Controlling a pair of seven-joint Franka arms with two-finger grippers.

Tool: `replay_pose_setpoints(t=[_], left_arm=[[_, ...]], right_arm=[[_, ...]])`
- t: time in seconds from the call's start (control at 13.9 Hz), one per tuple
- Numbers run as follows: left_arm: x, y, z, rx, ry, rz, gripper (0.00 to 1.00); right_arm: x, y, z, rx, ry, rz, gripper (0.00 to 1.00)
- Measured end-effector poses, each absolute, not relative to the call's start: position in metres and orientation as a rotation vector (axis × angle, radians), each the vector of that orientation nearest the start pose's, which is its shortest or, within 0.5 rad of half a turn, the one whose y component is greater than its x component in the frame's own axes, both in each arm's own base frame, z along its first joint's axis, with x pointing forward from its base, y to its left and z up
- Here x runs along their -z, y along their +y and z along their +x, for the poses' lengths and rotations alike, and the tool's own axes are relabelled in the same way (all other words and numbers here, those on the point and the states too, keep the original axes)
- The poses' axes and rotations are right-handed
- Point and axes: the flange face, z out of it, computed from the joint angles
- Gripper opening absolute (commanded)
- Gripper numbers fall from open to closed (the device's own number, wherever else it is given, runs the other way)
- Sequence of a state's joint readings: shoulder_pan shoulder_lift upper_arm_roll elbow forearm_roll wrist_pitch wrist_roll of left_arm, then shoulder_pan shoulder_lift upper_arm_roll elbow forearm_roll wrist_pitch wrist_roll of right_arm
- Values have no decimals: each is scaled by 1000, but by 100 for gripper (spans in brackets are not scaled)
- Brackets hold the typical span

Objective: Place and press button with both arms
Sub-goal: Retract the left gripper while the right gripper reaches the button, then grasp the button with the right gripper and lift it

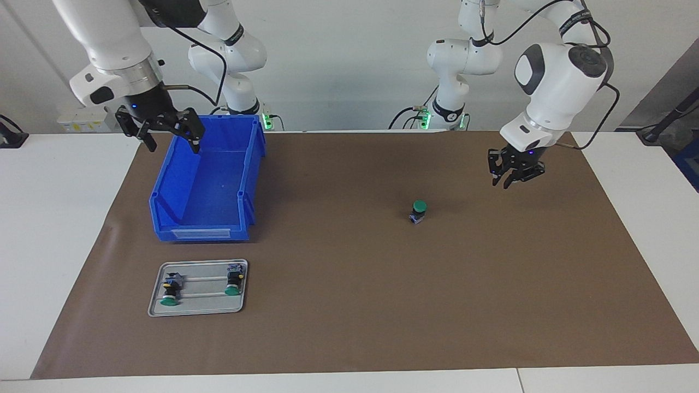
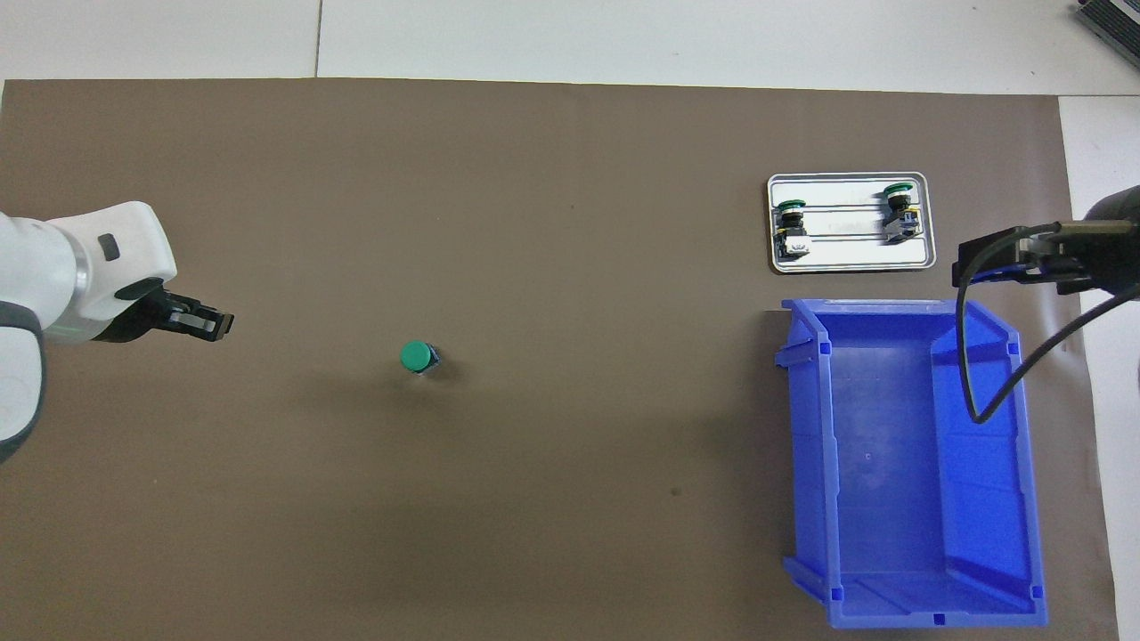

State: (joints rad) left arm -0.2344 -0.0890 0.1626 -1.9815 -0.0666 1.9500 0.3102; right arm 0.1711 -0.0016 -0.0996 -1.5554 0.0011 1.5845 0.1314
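The button (image 1: 419, 211) stands placed, unpressed; left claw (image 1: 513, 173) looks narrow, right claw (image 1: 164, 129) wide over the bin (image 1: 210, 185).

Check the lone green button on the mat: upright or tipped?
Upright. The button stands on its base with the green cap on top; overhead, the cap shows as a full round disc.

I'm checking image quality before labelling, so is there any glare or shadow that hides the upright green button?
Facing view: the button is evenly lit, with no glare on its cap. Overhead view: a faint soft shadow lies on the brown mat around it, hiding nothing; the metal tray reflects brightly, yet its two buttons remain readable.
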Motion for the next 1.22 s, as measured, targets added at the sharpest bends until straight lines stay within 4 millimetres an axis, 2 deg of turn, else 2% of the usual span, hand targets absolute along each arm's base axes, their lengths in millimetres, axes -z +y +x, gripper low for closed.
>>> replay_pose_setpoints(t=[0.07, 0.22, 0.36, 0.58, 0.86, 1.08, 1.22], left_arm=[[-519, -28, 538, 132, 537, -3163, 100], [-545, 0, 541, 170, 461, -3169, 100], [-575, 16, 547, 187, 421, -3169, 100], [-611, 14, 560, 144, 430, -3163, 100], [-630, 8, 576, 50, 435, -3147, 100], [-635, 0, 569, 13, 369, -3150, 100], [-631, -7, 562, -16, 344, -3156, 100]], right_arm=[[-632, 63, 554, 65, 63, -3131, 100], [-624, 125, 552, 109, 13, -3117, 100], [-609, 188, 548, 129, -20, -3107, 100], [-571, 285, 545, 194, -46, -3064, 100], [-509, 394, 538, 276, -38, -2997, 100], [-470, 455, 527, 328, -87, -2952, 100], [-449, 484, 518, 359, -119, -2923, 100]])
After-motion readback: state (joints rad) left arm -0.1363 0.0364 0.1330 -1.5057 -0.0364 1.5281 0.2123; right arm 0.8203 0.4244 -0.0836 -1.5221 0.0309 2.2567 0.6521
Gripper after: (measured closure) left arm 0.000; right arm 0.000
